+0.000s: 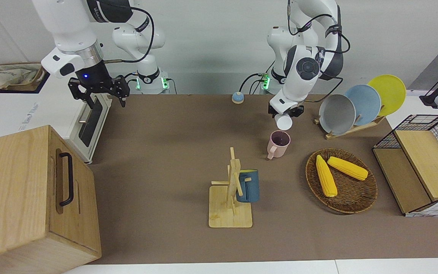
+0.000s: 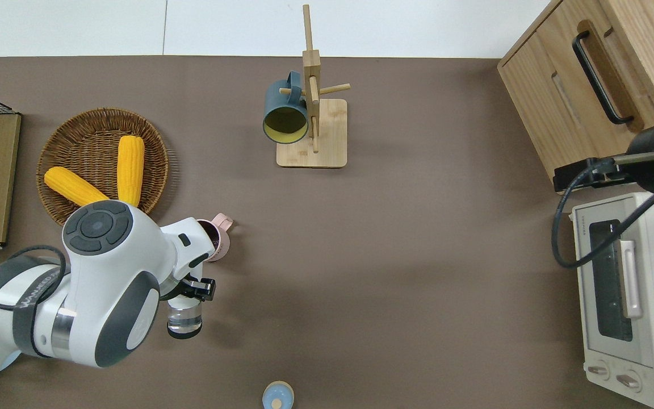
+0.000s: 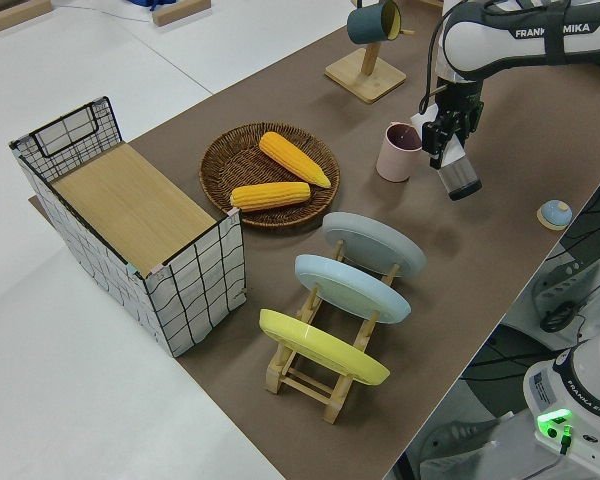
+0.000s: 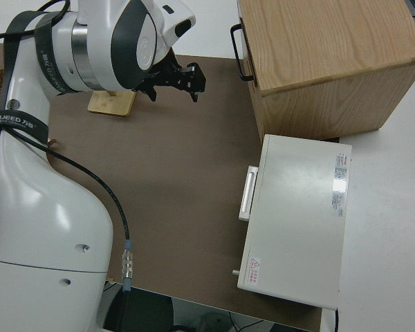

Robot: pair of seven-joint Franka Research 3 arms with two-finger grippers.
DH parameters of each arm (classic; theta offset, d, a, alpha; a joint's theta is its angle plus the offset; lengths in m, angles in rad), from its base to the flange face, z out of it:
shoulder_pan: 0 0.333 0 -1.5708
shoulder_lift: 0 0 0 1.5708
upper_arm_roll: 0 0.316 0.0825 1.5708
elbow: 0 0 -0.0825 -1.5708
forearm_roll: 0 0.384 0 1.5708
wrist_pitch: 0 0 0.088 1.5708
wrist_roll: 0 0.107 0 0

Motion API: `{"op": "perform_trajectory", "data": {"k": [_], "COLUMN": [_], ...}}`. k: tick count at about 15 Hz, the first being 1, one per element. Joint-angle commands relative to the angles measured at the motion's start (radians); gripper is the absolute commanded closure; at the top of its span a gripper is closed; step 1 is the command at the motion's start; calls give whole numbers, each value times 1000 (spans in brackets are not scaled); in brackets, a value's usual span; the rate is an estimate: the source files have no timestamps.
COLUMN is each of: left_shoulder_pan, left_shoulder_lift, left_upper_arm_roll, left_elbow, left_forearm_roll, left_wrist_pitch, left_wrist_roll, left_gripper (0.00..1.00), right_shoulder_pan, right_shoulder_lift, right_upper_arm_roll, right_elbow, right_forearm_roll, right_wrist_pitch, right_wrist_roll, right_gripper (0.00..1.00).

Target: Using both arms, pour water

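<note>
Here, from the front, the left gripper (image 1: 285, 113) is closed around a white-topped bottle (image 1: 283, 121), tipped toward the pink mug (image 1: 278, 144) on the brown table (image 1: 165, 160). The right gripper (image 1: 99, 89) has its 2 fingers spread apart with nothing in them; that arm is parked. From above, the bottle (image 2: 184, 315) lies on its side in the air, nearer to the robots than the pink mug (image 2: 217, 238). From the left side, the bottle (image 3: 461, 176) slants just beside the mug (image 3: 398, 151), not touching it.
</note>
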Motion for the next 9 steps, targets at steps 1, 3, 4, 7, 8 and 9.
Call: {"op": "perform_trajectory", "data": {"k": [1, 3, 4, 7, 8, 9], "left_shoulder_pan": [-11, -9, -9, -7, -7, -7], "left_shoulder_lift": [17, 17, 22, 34, 37, 43], "left_upper_arm_roll": [5, 5, 5, 7, 7, 7], "left_elbow": [47, 48, 53, 67, 73, 81], "left_forearm_roll": [-16, -17, -17, -26, -28, -28], "left_wrist_pitch": [-45, -45, -46, -72, -89, -100], "left_wrist_roll": [32, 66, 69, 103, 105, 106], "left_gripper": [1000, 1000, 1000, 1000, 1000, 1000], "right_shoulder_pan": [-3, -3, -3, -3, -3, -3], "right_shoulder_lift": [-5, -5, -5, -5, -5, -5], "right_upper_arm_roll": [-1, -2, -2, -2, -2, -2], "right_elbow": [5, 5, 5, 4, 5, 5], "right_forearm_roll": [17, 17, 17, 17, 17, 17], "right_wrist_pitch": [-14, -14, -15, -14, -14, -14], "right_wrist_roll": [-7, -7, -7, -7, -7, -7], "right_gripper": [9, 9, 9, 9, 9, 9]}}
